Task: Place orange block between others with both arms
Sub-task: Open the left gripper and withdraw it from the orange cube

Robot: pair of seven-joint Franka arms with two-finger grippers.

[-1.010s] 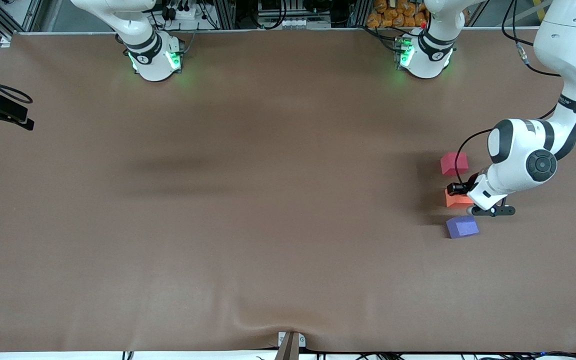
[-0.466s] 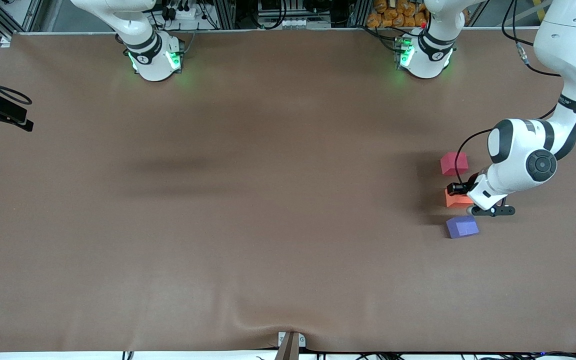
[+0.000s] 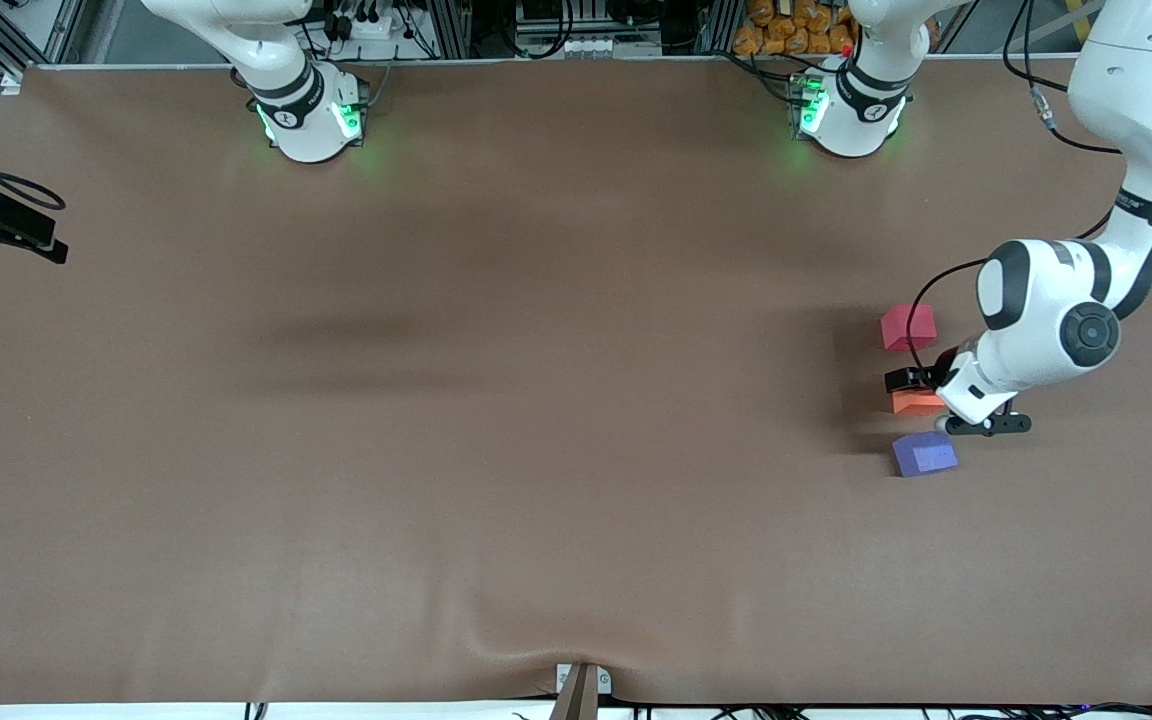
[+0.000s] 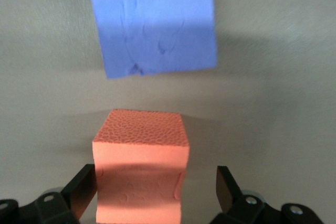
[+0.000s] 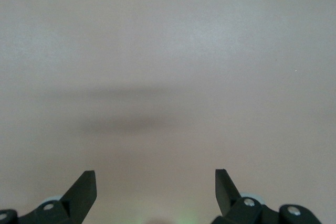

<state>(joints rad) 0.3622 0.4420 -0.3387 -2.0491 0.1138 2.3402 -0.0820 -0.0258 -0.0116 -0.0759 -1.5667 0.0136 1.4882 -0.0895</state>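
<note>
You see the orange block point(image 3: 914, 402) on the counter point(image 3: 536, 400) btw the red-pink cube point(image 3: 908, 327) and purple-blue cube point(image 3: 924, 453). Left pincer point(image 4: 156, 192) is spread wide around it, one finger point(image 4: 83, 188) touching. Right pincer point(image 5: 156, 192) waits w/ fingers apart over bare counter

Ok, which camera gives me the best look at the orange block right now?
The left wrist view: the orange block is low in the middle of it, between the left pincer's open fingers. The front view shows only part of the block, under the arm's wrist. The right wrist view shows none of it.
</note>
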